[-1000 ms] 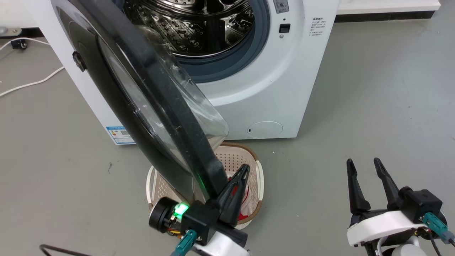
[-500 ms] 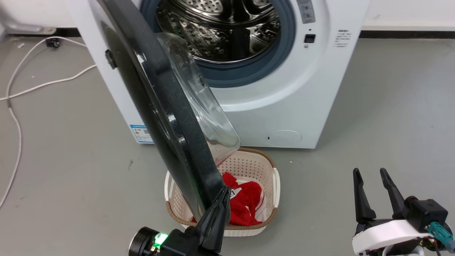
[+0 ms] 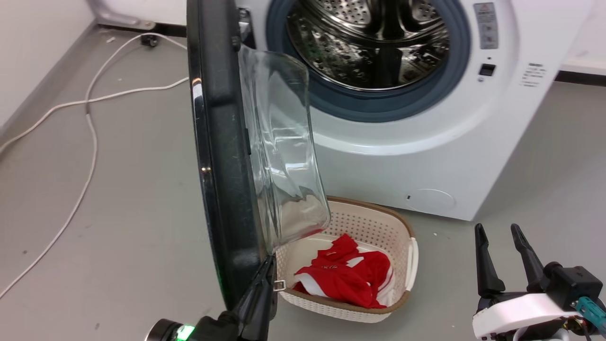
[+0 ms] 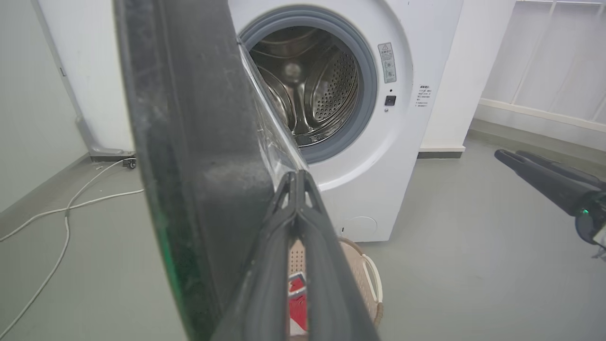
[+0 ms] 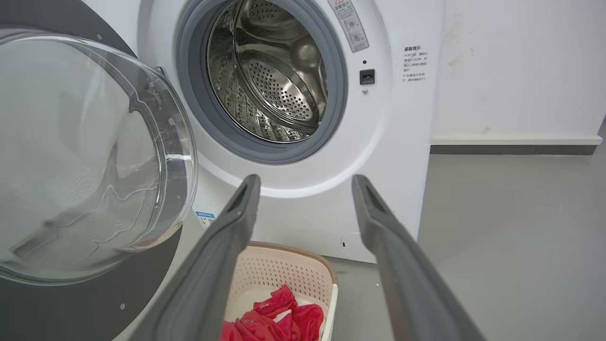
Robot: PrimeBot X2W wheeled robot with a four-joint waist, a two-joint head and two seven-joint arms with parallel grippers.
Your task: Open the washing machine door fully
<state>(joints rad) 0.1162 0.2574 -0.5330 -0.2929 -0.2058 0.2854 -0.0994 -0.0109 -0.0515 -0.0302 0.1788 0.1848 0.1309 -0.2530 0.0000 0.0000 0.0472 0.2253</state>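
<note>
Washing machine door (image 3: 218,142) stands swung out, edge-on, left of the drum mouth (image 3: 374,47). The left hand (image 3: 269,265), fingers clenched together, rests against its lower rim beside a basket (image 3: 411,263) of red cloth (image 3: 345,279). Far right, the right hand (image 3: 496,228) hangs released above the floor (image 3: 118,213).

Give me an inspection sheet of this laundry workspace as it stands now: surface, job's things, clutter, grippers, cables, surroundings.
Surface: grey floor, smooth, a few dark specks.
Job's things: washing machine door swung well out from the white washing machine, edge-on in the head view; steel drum exposed.
Clutter: perforated laundry basket on the floor before the machine, holding a red garment.
Grippers: left gripper shut, fingers against the door's lower inner edge; right gripper open, holding nothing, apart from the door.
Cables: white cable trailing over the floor at the left.
Surroundings: white wall beside the machine.
</note>
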